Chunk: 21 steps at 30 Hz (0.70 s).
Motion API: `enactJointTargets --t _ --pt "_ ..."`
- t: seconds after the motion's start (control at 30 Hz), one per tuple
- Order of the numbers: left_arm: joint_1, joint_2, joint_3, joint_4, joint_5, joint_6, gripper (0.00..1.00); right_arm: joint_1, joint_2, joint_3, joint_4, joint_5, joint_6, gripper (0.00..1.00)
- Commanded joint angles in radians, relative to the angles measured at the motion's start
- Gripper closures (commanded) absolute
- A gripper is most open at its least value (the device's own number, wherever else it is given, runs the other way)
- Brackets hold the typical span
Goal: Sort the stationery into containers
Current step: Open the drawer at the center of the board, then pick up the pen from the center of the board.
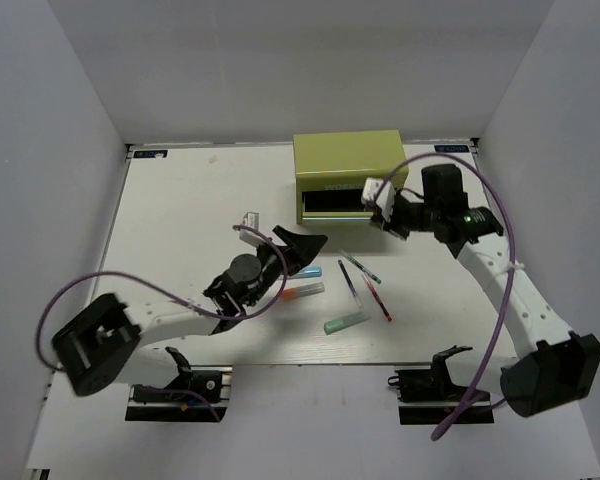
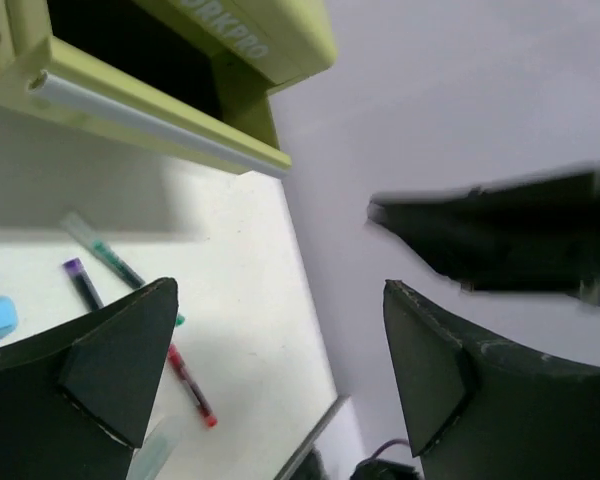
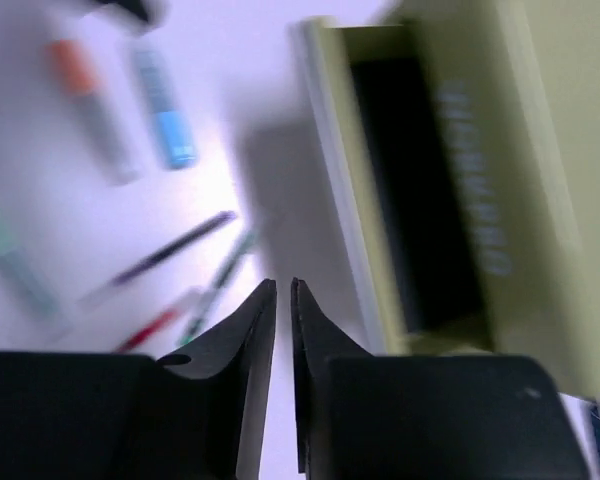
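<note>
The olive-green chest (image 1: 345,165) stands at the back with a drawer pulled open (image 1: 332,205). Its dark inside shows in the right wrist view (image 3: 410,190) and the left wrist view (image 2: 130,50). The purple pen (image 1: 348,281), green-tipped pen (image 1: 362,268) and red pen (image 1: 378,299) lie on the table before it, along with the light blue stick (image 1: 306,271), orange stick (image 1: 302,292) and mint stick (image 1: 346,321). My left gripper (image 1: 305,246) is open and empty, above the blue stick. My right gripper (image 1: 379,207) is shut and empty, by the open drawer's right end.
White walls enclose the table on three sides. The table's right edge (image 2: 310,300) shows in the left wrist view. Purple cables loop off both arms. Two black mounts sit at the near edge (image 1: 180,385).
</note>
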Motion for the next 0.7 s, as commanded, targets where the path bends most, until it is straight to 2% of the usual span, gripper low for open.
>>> enactJointTargets --t 0.0,0.03,0.07,0.13,0.17,0.2,0.3,0.37,0.47,0.5,0.53,0.57,0.67 --pt "0.008 -0.195 0.168 -0.747 0.024 0.189 0.06 0.006 -0.08 -0.119 -0.16 -0.3 -0.159 0.84" --pt "0.008 -0.248 0.203 -0.871 -0.002 0.206 0.06 0.014 -0.1 -0.167 -0.176 -0.314 -0.205 0.82" --pt "0.008 -0.271 0.261 -1.063 -0.038 0.229 0.06 0.014 -0.109 -0.187 -0.18 -0.324 -0.222 0.75" --pt "0.008 -0.308 0.303 -1.2 -0.071 0.315 0.18 0.038 -0.118 -0.257 -0.187 -0.335 -0.244 0.52" --pt "0.008 -0.343 0.326 -1.298 -0.071 0.333 0.25 0.052 -0.117 -0.27 -0.193 -0.333 -0.248 0.44" --pt "0.008 -0.361 0.326 -1.334 -0.071 0.366 0.43 0.058 -0.111 -0.306 -0.205 -0.319 -0.264 0.4" --pt "0.008 -0.411 0.326 -1.417 -0.048 0.406 0.68 0.113 -0.1 -0.369 -0.171 -0.283 -0.267 0.36" --pt "0.008 -0.423 0.326 -1.461 -0.034 0.415 0.68 0.166 -0.092 -0.387 -0.118 -0.25 -0.248 0.34" --pt "0.008 -0.424 0.314 -1.492 -0.016 0.424 0.37 0.23 -0.039 -0.413 -0.052 -0.197 -0.212 0.32" --pt "0.008 -0.424 0.314 -1.502 -0.016 0.424 0.31 0.242 -0.026 -0.423 -0.038 -0.186 -0.209 0.32" --pt "0.008 -0.424 0.314 -1.517 -0.016 0.424 0.2 0.262 -0.007 -0.429 -0.006 -0.149 -0.206 0.32" --pt "0.008 -0.414 0.314 -1.517 -0.016 0.424 0.16 0.282 0.01 -0.437 0.01 -0.111 -0.205 0.32" --pt "0.008 -0.414 0.314 -1.546 -0.016 0.424 0.13 0.316 0.047 -0.465 0.074 -0.036 -0.205 0.32"
